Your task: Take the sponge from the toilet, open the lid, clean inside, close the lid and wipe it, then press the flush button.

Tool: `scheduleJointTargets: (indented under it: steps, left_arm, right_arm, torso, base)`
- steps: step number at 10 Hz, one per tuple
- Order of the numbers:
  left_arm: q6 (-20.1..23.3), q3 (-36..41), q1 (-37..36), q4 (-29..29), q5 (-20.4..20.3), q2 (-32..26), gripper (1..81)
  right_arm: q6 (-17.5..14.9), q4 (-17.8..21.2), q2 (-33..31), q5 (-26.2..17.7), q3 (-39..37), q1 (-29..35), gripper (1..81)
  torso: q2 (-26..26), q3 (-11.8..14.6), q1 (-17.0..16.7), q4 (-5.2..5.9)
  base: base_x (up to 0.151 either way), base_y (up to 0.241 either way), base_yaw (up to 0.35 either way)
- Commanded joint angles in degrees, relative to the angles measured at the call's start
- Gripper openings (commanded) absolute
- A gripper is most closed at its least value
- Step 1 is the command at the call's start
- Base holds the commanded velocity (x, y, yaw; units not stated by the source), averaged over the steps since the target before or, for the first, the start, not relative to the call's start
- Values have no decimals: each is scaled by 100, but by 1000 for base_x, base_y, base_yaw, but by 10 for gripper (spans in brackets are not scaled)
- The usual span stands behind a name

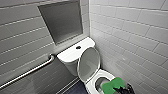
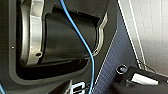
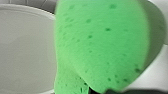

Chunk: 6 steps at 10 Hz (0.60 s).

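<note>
The right hand [image 1: 124, 89] is clamped on the sponge [image 1: 113, 85], which hangs over the open bowl of the toilet [image 1: 99, 76], just in front of the hand. Beyond it the lid [image 1: 88, 62] stands raised against the tank, whose top carries the flush button [image 1: 78, 47].

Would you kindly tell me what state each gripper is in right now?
Left gripper: cannot be told.
Right gripper: closed, holding the sponge over the toilet.

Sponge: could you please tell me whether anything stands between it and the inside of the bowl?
Nothing visible does: the lid is up, and the sponge, in the right gripper, hangs over the open bowl.
</note>
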Motion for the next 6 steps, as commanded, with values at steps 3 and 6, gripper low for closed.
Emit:
scheduleJointTargets:
  steps: [3,6]
  left_arm:
    - [34,70,182,54,439,-33,811]
    - [26,17,182,46,439,-24,811]
  right_arm:
    - [50,136,943,-1232,-1320,1385,10]
    - [58,136,1587,-1576,-1831,1684,10]
  torso:
    - [0,0,0,0]
    - [0,0,0,0]
  base:
    - [0,0,0]
    - [0,0,0]
